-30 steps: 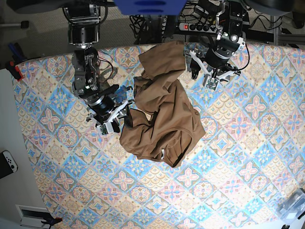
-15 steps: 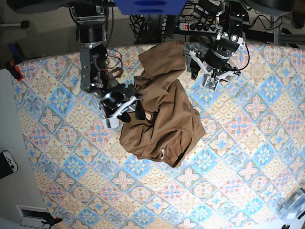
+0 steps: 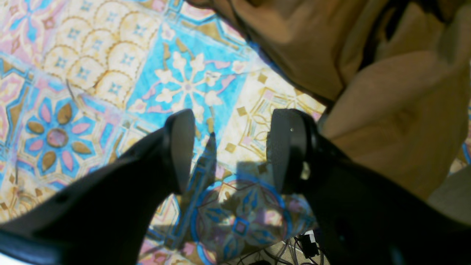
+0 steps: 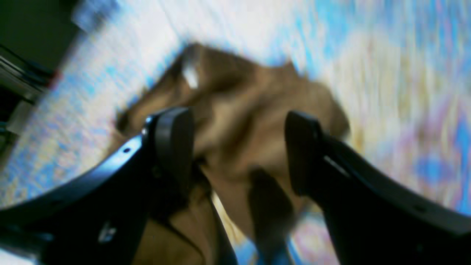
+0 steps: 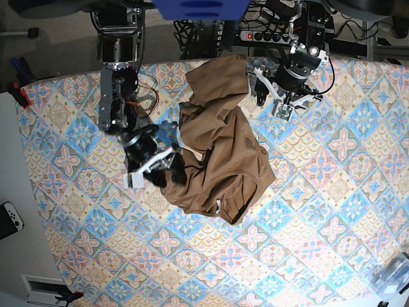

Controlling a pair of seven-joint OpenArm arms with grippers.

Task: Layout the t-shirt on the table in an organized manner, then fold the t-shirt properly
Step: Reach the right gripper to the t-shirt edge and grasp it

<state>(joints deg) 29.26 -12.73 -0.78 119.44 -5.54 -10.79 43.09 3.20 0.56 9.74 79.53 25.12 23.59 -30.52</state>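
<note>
The brown t-shirt (image 5: 220, 137) lies crumpled in a heap on the patterned table (image 5: 307, 211), one end reaching the far edge. A small white tag (image 5: 218, 206) shows near its front hem. My right gripper (image 5: 169, 176) hangs open at the heap's left edge. In the blurred right wrist view its open jaws (image 4: 239, 151) frame the t-shirt (image 4: 239, 110) and the tag (image 4: 190, 75), with nothing pinched. My left gripper (image 5: 271, 105) is open just right of the shirt's far end. In its own view the left gripper (image 3: 232, 151) holds nothing over bare cloth, and the t-shirt (image 3: 368, 73) lies beside its right finger.
A power strip (image 5: 268, 35) and cables sit behind the table's far edge. A white controller (image 5: 9, 219) lies off the table at the left. A clear plastic item (image 5: 393, 275) sits at the front right corner. Patterned cloth spreads in front of the shirt.
My right gripper swung in against the shirt's left edge, then moved toward the front, and its jaws opened wider. The left arm and the shirt have stayed put.
</note>
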